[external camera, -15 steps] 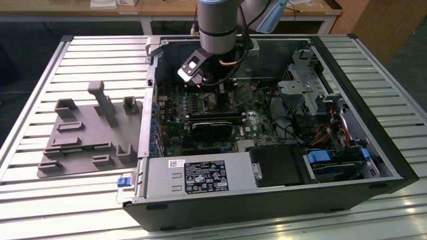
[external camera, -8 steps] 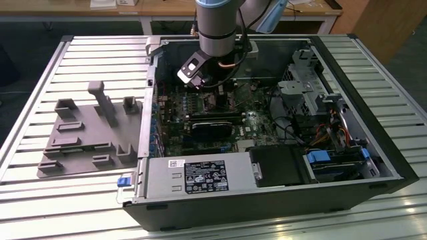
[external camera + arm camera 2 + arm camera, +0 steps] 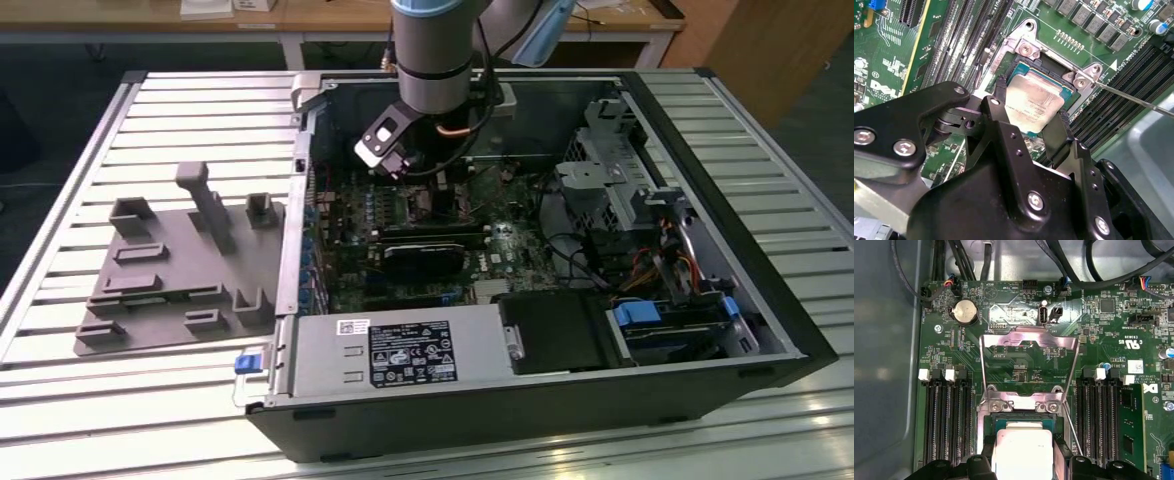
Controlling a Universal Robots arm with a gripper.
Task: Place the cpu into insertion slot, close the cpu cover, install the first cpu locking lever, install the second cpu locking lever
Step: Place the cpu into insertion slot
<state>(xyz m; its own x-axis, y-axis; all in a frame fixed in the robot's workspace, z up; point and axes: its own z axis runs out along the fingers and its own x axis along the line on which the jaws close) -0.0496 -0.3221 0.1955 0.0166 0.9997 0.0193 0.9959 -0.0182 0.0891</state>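
Deep inside an open black sheet-metal computer case (image 3: 534,420), which lies on a ribbed, silvery slatted table (image 3: 134,420), a grey cylindrical robot arm (image 3: 434,50) reaches down to a green, densely printed circuit board (image 3: 944,345).

In the second wrist view, the matte black, bolted metal gripper (image 3: 1032,104) straddles the cpu (image 3: 1029,95). This is a small flat square chip with a brushed silvery-grey lid and rounded corners. Its two slim black fingers (image 3: 999,107) press against opposite edges of the chip and clasp it. The cpu is level and directly over the insertion slot (image 3: 1019,47), a dark square socket edged by a bright silver rim with round screw heads at its corners. A narrow band of dark socket frame shows around the chip. Whether the chip is fully seated cannot be told.

In the first wrist view, the cpu cover (image 3: 999,340), a thin shiny silver frame with a cut-out middle, is swung open away from the socket, and green board shows through its window. A thin, straight steel wire lever (image 3: 1134,98) angles out from one corner of the rim, clear of the frame. Long black ribbed memory slots (image 3: 946,420) flank the socket on both sides, and a round silver coin cell (image 3: 964,311) sits beyond the cover.

On the exterior view's left, a grey moulded plastic fixture (image 3: 160,290) lies on the table.
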